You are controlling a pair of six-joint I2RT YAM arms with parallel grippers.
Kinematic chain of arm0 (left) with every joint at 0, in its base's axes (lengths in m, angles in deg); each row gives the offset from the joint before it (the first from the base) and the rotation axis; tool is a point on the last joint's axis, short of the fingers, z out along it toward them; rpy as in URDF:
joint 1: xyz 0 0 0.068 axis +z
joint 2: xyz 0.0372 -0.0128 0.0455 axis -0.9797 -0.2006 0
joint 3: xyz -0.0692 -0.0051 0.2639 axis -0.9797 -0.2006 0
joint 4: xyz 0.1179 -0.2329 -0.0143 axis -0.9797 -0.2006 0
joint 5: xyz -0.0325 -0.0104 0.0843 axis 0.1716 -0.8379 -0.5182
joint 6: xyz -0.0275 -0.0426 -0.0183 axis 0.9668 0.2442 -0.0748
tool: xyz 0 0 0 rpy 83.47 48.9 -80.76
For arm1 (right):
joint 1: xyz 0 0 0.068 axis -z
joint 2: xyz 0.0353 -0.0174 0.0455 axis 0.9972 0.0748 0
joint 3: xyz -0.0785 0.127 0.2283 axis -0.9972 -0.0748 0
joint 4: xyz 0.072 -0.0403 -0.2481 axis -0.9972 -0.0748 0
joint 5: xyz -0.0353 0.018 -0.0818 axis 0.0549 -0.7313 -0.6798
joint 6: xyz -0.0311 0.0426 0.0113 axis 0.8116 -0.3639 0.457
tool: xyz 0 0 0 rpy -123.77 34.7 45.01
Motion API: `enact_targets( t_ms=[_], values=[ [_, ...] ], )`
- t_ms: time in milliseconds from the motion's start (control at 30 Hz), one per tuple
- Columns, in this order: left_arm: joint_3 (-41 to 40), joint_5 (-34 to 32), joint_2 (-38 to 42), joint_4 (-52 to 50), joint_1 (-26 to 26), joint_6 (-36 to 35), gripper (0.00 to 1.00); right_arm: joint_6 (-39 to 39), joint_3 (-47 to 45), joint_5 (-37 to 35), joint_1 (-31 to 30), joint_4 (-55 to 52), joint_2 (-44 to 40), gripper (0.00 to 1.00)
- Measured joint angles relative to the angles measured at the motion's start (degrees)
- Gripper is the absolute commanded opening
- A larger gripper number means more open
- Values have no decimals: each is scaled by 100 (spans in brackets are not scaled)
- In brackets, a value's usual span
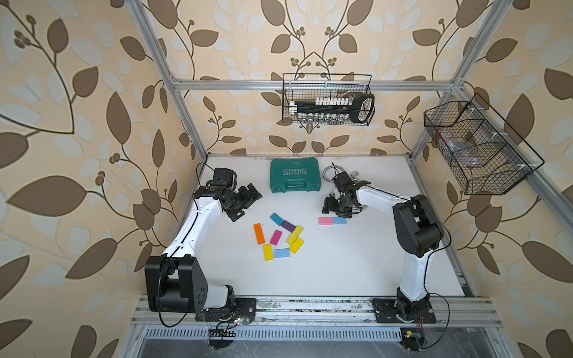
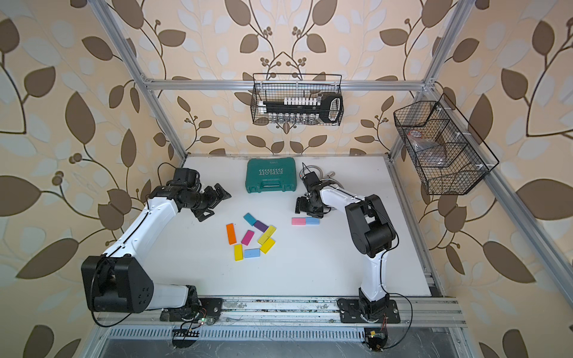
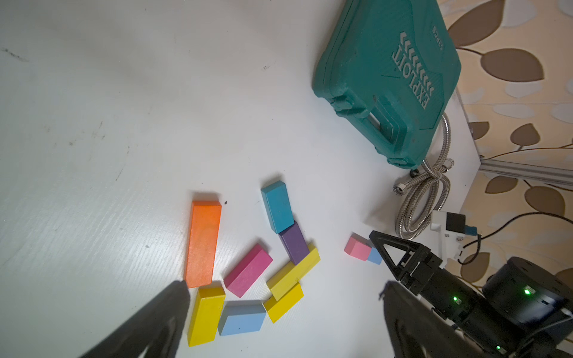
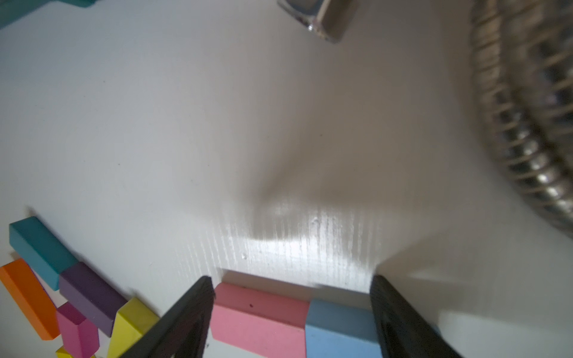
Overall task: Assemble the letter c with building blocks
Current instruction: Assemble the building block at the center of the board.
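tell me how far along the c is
Done: only a start. A pink block and a light blue block lie end to end, apart from the rest. In hand: the right gripper stands open just behind that pair, lifting nothing; the left gripper is open and empty. Left: eight other blocks lie in a loose pile, and no C shape shows yet.

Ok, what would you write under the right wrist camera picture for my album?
Open right gripper near a pink block and a light blue block touching end to end.
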Motion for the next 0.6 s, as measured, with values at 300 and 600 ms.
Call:
enact_targets(
  t_ms=[300,600],
  values=[
    [0,0,0,0,2,0,99,7,-2,-2,0,0,-4,79],
    [0,2,0,7,2,2,99,15,55,59,-4,-98,-2,79]
  ],
)
